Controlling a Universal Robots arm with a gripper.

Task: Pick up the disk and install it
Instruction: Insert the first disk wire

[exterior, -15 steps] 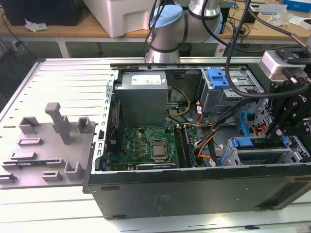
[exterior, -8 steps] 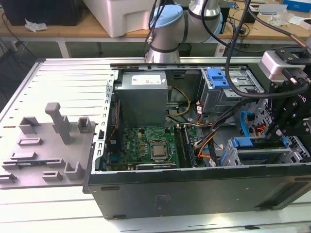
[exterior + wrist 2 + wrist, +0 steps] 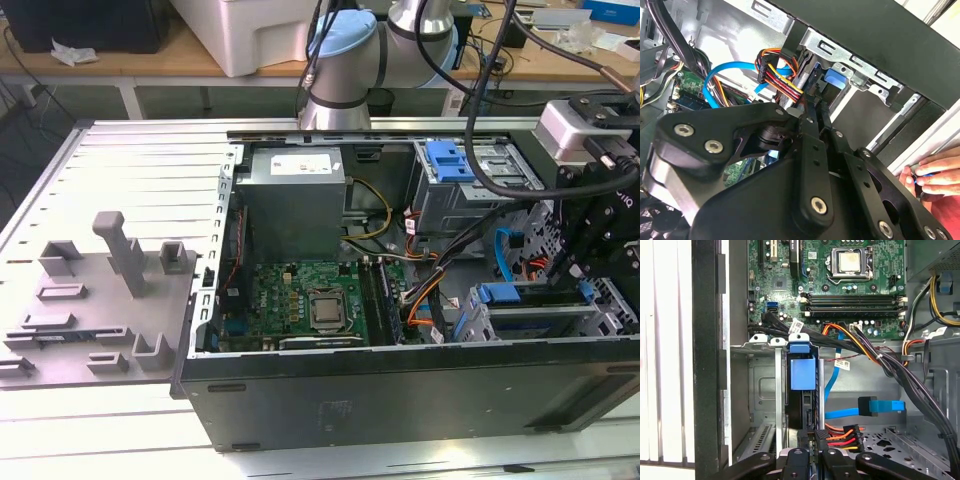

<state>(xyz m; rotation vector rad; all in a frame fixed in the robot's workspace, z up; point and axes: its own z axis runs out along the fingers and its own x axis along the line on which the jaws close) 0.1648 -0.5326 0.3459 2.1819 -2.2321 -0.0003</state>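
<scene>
Computer case (image 3: 400, 400) sprawls open on the slatted table (image 3: 120, 170), black side wall facing us in the exterior view, green motherboard (image 3: 300, 295) at its centre and the grey power supply (image 3: 295, 200) at twelve o'clock from the board. Over the back wall leans the arm (image 3: 345, 60), pale-blue joint at the case's twelve o'clock, cables trailing across to the black wrist assembly that hangs down at three o'clock, over the drive bay (image 3: 540, 310). And the gripper (image 3: 578, 262) is right down in there! In the first wrist view its black fingers (image 3: 802, 465) are pressed together on the top edge of the disk (image 3: 801, 395), which stands on edge in the silver bay, blue carrier tab uppermost. Bundle of red, orange and yellow wires (image 3: 840, 435) sits just beside the fingers. Blue data cable (image 3: 865, 407) lies at three o'clock from the disk. In the second wrist view a person's hand (image 3: 932, 172) rests outside the case.
</scene>
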